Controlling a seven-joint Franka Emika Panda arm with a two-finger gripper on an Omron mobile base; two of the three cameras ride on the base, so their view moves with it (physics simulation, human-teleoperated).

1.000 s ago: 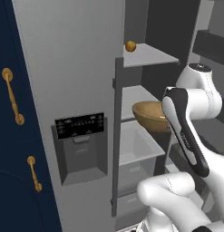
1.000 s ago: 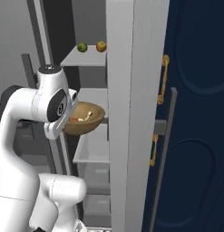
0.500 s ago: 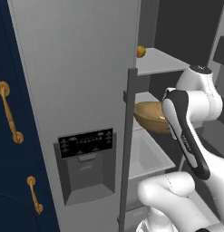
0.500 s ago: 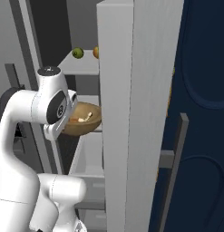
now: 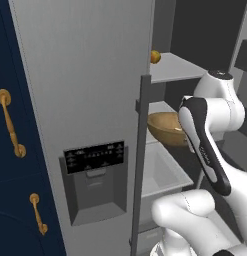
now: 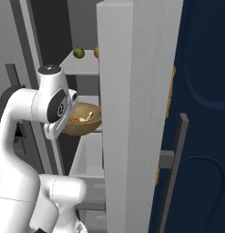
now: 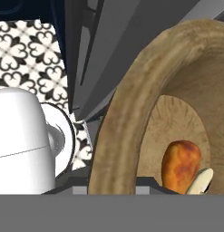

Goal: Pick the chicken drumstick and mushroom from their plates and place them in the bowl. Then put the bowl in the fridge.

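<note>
The deep wooden bowl (image 5: 164,128) hangs in front of the open fridge (image 5: 95,100), level with its middle shelf. In the hand view my gripper (image 7: 111,186) is shut on the bowl's thick rim (image 7: 124,113), which runs down between the fingers. The golden-brown chicken drumstick (image 7: 179,165) lies inside the bowl. Beside it sits a pale cream piece (image 7: 200,181); I cannot tell whether that is the mushroom. From the right, the bowl (image 6: 84,122) shows small pale and orange bits inside. The plates are out of view.
The open fridge door (image 6: 132,113), with its black dispenser panel (image 5: 94,156), stands close beside the arm. An orange fruit (image 5: 155,56) and a green one (image 6: 78,53) sit on the top shelf. A white drawer (image 5: 162,170) lies below the bowl. Navy cabinets with brass handles (image 5: 10,130) flank the fridge.
The whole picture has shifted: the base has driven closer, so the fridge door looms larger. The bowl stays in the gripper at the same height.
</note>
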